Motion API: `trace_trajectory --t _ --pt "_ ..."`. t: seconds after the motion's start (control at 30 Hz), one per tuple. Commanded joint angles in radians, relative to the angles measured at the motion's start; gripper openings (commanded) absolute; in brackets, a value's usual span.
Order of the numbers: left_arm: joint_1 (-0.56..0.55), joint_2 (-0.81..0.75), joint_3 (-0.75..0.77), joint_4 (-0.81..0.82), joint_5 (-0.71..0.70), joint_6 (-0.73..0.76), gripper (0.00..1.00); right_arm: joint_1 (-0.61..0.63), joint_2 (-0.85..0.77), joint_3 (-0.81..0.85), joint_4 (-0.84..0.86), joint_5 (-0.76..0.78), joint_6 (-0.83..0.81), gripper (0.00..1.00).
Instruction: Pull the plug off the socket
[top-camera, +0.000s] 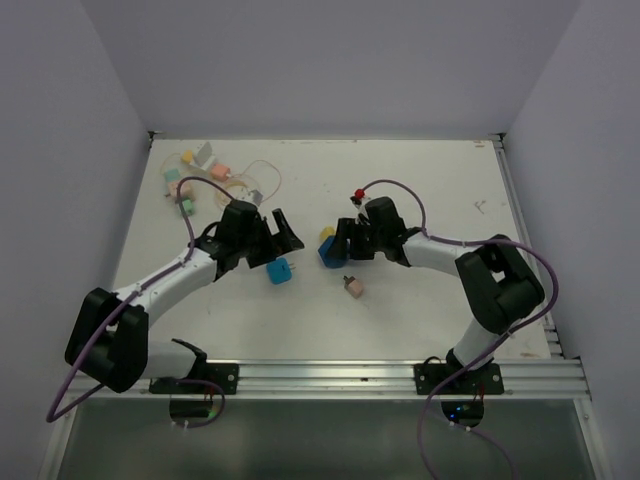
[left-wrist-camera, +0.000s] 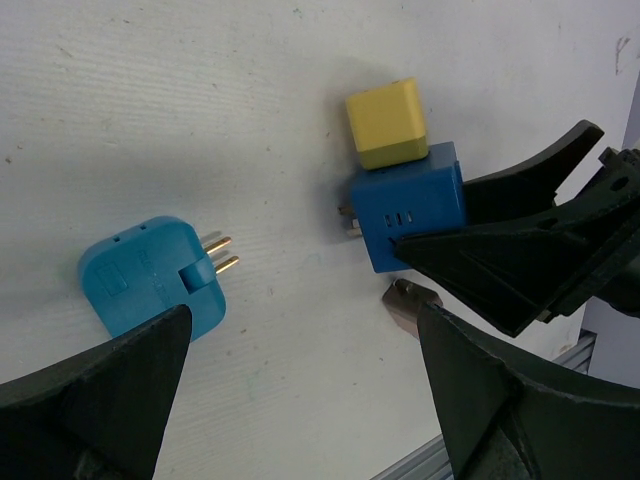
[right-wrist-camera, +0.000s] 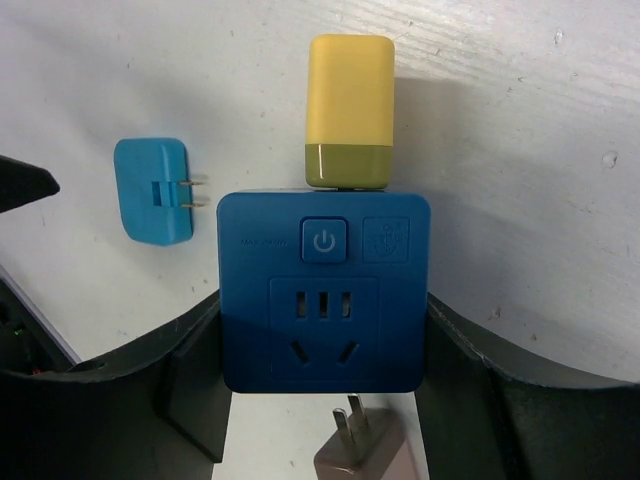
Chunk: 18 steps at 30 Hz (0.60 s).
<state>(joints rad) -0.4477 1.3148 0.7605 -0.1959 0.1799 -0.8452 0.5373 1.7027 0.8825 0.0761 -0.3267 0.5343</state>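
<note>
My right gripper (top-camera: 345, 245) is shut on the dark blue socket cube (right-wrist-camera: 322, 290), its fingers pressed against the cube's two sides. A yellow plug (right-wrist-camera: 349, 110) is still plugged into the cube's far face; it also shows in the top view (top-camera: 327, 233) and in the left wrist view (left-wrist-camera: 387, 122). A light blue plug (left-wrist-camera: 150, 275) lies loose on the table with its brass prongs pointing at the socket (left-wrist-camera: 405, 205). My left gripper (left-wrist-camera: 300, 400) is open and empty, hovering just above and beside the light blue plug (top-camera: 279, 271).
A brownish-pink plug (top-camera: 353, 287) lies on the table just in front of the socket, prongs up in the right wrist view (right-wrist-camera: 360, 455). Several small pastel plugs and thin wires (top-camera: 205, 175) lie at the back left. A metal rail (top-camera: 350, 372) runs along the near edge.
</note>
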Motion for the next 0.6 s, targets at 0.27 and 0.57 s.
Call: trace_trajectory --t 0.27,0.57 --pt "-0.005 0.077 0.089 0.065 0.047 -0.048 0.98 0.087 -0.133 -0.066 0.066 0.006 -0.211 0.03" --pt "-0.006 0.130 0.077 0.131 0.113 -0.127 0.98 0.127 -0.244 -0.152 0.143 -0.005 -0.327 0.00"
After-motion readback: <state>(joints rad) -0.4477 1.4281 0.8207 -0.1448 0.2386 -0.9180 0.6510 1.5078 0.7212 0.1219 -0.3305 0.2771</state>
